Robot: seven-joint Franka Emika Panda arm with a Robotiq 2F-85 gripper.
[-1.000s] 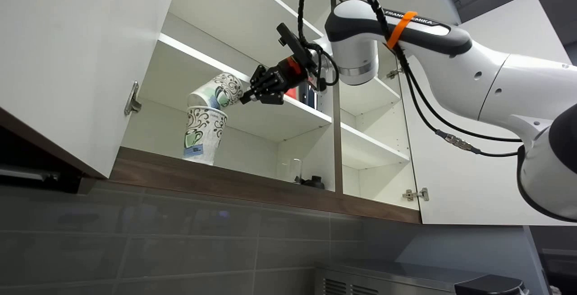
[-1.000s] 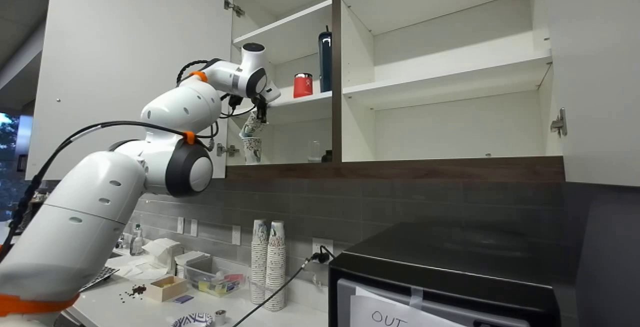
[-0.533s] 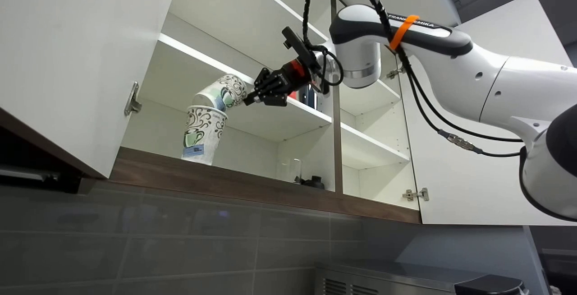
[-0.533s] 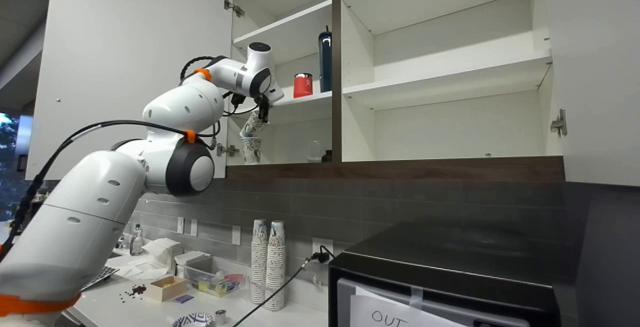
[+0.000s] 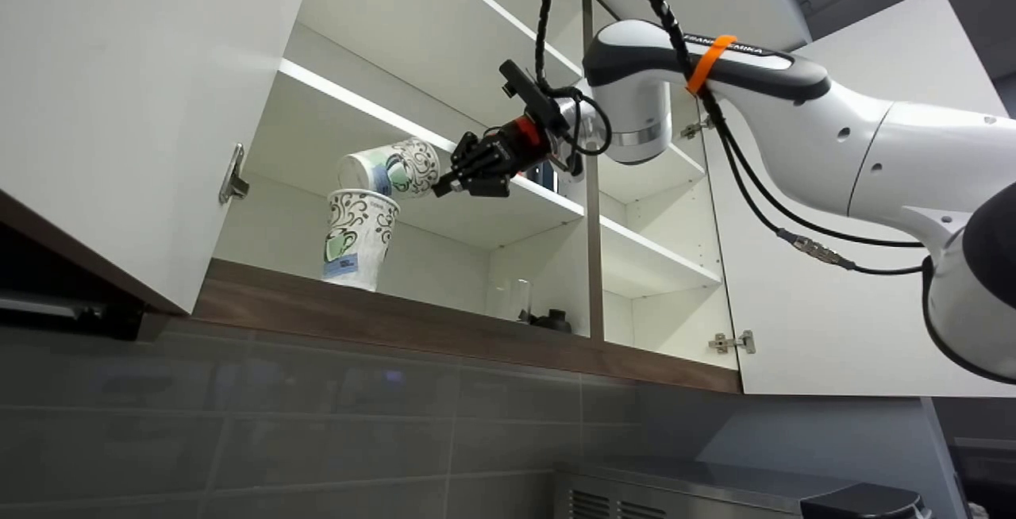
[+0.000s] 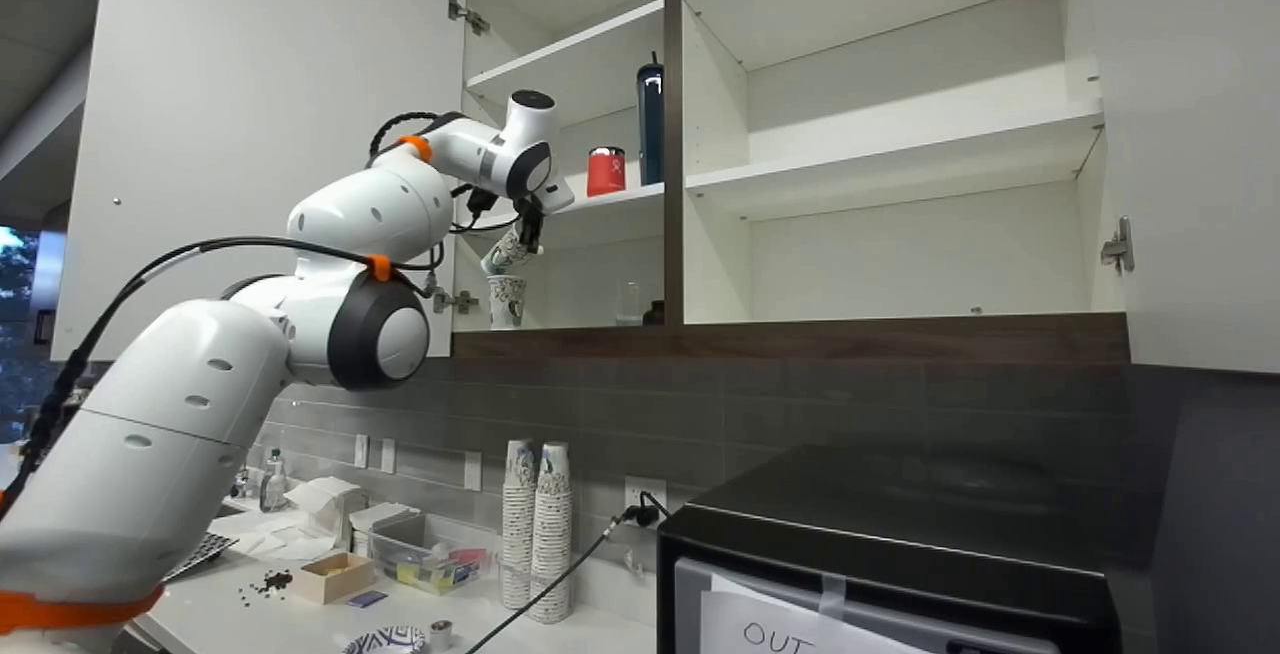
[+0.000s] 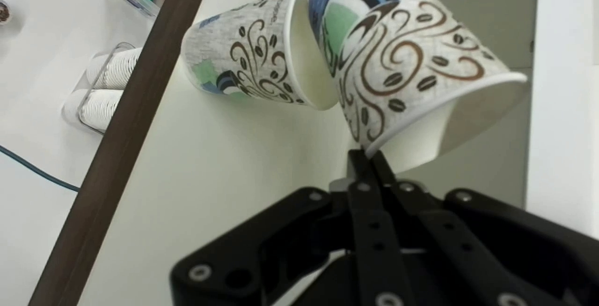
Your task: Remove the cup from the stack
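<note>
The cup (image 5: 393, 168), white with a dark swirl pattern, is tilted almost onto its side above the lower cup of the stack (image 5: 359, 237). They also show in an exterior view as the upper cup (image 6: 505, 252) and lower cup (image 6: 506, 304). The lower cup stands upright on the cabinet floor. The cups are not nested; whether they touch I cannot tell. My gripper (image 5: 439, 188) is shut on the upper cup's rim. In the wrist view the fingertips (image 7: 367, 156) pinch the rim of the cup (image 7: 407, 53), with the lower cup (image 7: 252, 53) beside it. The held cup's base is cut off there.
A shelf edge (image 5: 548, 196) runs close above and behind the gripper. A red cup (image 6: 606, 171) and tall dark bottle (image 6: 650, 124) stand on that shelf. A clear glass (image 5: 518, 299) and a black object (image 5: 553, 321) stand on the cabinet floor. An open door (image 5: 143, 106) stands beside the cups.
My gripper has moved slightly right and down in both exterior views. The held cup has moved with it and leans closer to horizontal. The lower cup has barely moved.
</note>
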